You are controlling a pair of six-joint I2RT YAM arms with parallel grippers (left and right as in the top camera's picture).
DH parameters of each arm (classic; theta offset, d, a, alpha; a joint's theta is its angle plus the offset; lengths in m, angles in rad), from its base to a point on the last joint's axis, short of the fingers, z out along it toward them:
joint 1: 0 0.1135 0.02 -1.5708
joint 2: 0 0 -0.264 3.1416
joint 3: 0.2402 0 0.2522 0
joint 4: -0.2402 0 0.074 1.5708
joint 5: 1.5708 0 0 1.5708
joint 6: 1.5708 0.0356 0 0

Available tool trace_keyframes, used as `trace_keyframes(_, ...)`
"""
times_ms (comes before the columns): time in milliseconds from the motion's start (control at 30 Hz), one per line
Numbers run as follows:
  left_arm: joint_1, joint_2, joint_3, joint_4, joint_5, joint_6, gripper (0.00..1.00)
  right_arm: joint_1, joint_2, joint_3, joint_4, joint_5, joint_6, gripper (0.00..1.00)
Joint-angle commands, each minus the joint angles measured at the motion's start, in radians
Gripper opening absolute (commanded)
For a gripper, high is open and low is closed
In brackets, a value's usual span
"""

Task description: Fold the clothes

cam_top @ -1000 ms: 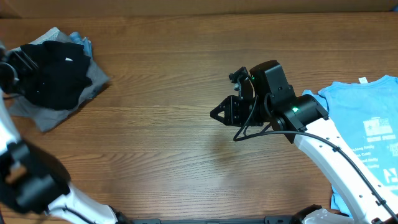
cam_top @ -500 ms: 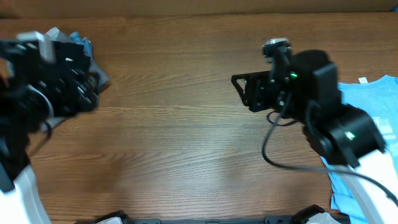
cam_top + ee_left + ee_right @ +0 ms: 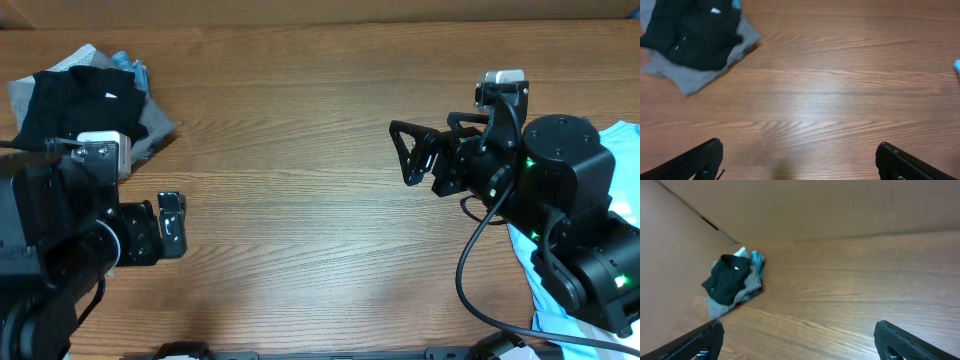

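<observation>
Since a second ago the left gripper is withdrawn from the pile and the right gripper is shifted. Both are spread wide and empty. Black tee on grey garment: ahead-left of left gripper, apart. Blue tee: behind right gripper, partly under its arm.
</observation>
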Motion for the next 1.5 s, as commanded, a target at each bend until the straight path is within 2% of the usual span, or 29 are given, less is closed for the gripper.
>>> trace_keyframes(0, -0.007, 0.013, -0.002, -0.002, -0.046, -0.036, 1.00, -0.003, -0.004, 0.025, -0.010, 0.018, -0.003, 1.00)
trace_keyframes(500, -0.007, 0.057, -0.002, 0.001, -0.043, -0.036, 1.00, -0.003, -0.004, 0.025, -0.022, 0.018, -0.003, 1.00)
trace_keyframes(833, -0.007, 0.087, -0.002, 0.001, -0.043, -0.036, 1.00, -0.003, -0.007, 0.025, -0.145, 0.080, -0.005, 1.00)
trace_keyframes(1467, -0.007, 0.113, -0.002, 0.001, -0.043, -0.036, 1.00, -0.003, -0.085, 0.025, -0.109, 0.167, -0.162, 1.00)
